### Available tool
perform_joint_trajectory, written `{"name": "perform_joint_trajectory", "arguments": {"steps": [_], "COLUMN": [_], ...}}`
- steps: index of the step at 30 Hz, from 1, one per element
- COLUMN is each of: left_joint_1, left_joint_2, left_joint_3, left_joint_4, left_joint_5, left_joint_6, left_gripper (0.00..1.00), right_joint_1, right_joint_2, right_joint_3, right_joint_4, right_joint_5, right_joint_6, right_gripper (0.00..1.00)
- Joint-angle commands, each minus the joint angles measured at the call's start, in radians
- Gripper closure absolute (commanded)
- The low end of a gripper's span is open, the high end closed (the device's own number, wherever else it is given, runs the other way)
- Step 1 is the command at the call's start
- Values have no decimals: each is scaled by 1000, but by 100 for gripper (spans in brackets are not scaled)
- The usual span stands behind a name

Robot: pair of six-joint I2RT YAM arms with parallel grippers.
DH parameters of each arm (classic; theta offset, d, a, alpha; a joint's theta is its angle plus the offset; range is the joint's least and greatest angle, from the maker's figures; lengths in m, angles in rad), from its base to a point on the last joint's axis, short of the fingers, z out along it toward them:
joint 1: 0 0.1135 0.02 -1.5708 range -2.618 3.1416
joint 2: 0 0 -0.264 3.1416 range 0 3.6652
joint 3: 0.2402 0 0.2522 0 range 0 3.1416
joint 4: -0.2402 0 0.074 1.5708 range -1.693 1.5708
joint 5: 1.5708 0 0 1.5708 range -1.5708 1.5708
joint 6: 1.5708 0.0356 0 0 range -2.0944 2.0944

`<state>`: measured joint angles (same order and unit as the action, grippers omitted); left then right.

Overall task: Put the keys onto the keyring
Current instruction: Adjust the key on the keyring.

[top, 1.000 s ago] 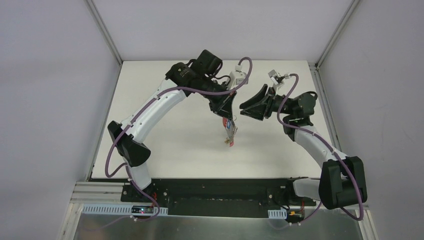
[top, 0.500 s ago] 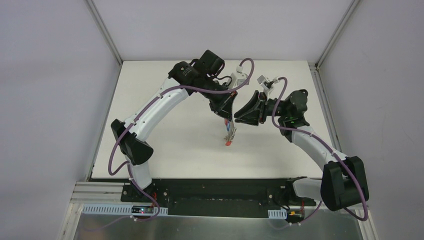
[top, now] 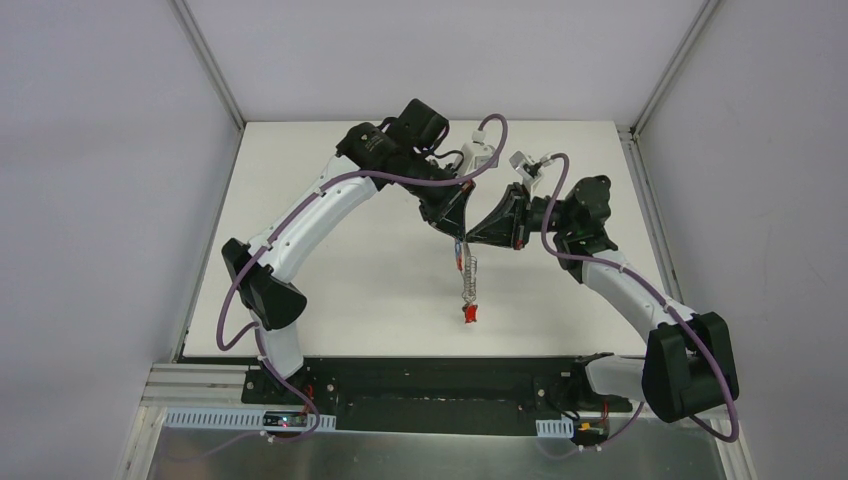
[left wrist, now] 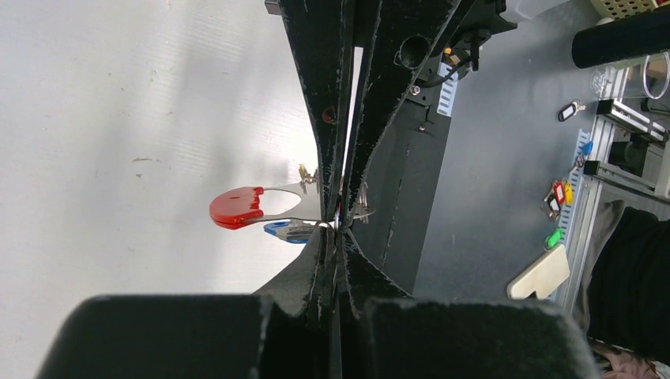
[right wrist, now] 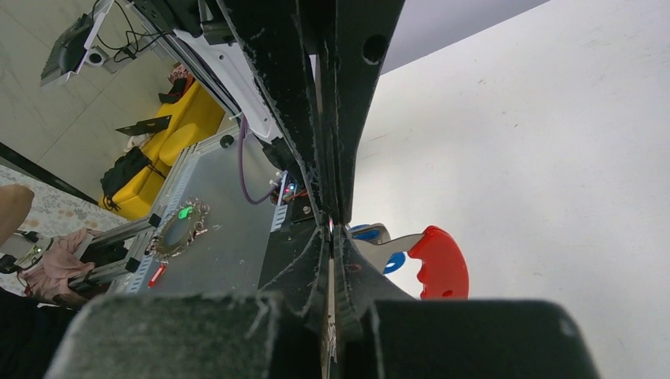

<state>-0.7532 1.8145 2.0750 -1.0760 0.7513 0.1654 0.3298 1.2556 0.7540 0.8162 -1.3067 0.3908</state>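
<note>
The left tool [left wrist: 340, 225] clenches the grey half of the keyring [left wrist: 237, 207], which dangles above the counter [top: 330, 200] beside a blue-tagged key [left wrist: 283, 230], while the right tool [right wrist: 332, 225] is pinched shut there, on what I cannot tell; threading seems underway, and next calls for easing the key onto a clip.

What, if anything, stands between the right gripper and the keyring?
Nothing visible. The right gripper is shut right at the keyring's grey end, beside the left gripper that holds it; the red half hangs free.
</note>
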Motion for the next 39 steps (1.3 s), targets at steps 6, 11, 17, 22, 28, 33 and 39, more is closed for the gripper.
{"name": "perform_joint_trajectory", "arguments": {"steps": [6,11,17,22,28,33,39], "left_joint_1": [55,113,121,121,121,121,119], "left_joint_2": [-66,-193,-214,-211,-206,-182,-129], "left_joint_3": [-95,-336,-391,-398,-415,-400,-269], "left_joint_4": [210,569,675,690,736,768,504], "left_joint_5": [114,184,211,217,238,273,233], "left_joint_6": [-83,-253,-319,-331,-371,-418,-288], "left_gripper": [89,70,64,69,85,100,100], "right_joint_1": [-10,-29,-45,-55,-67,-67,-84], "right_joint_2": [-11,8,40,37,31,36,12], "right_joint_3": [40,28,8,2,-8,-17,-13], "right_joint_4": [182,309,376,390,401,398,365], "right_joint_5": [37,117,177,188,195,197,156], "right_joint_6": [142,312,385,399,409,393,322], "right_gripper": [100,100,100,100,100,100,82]}}
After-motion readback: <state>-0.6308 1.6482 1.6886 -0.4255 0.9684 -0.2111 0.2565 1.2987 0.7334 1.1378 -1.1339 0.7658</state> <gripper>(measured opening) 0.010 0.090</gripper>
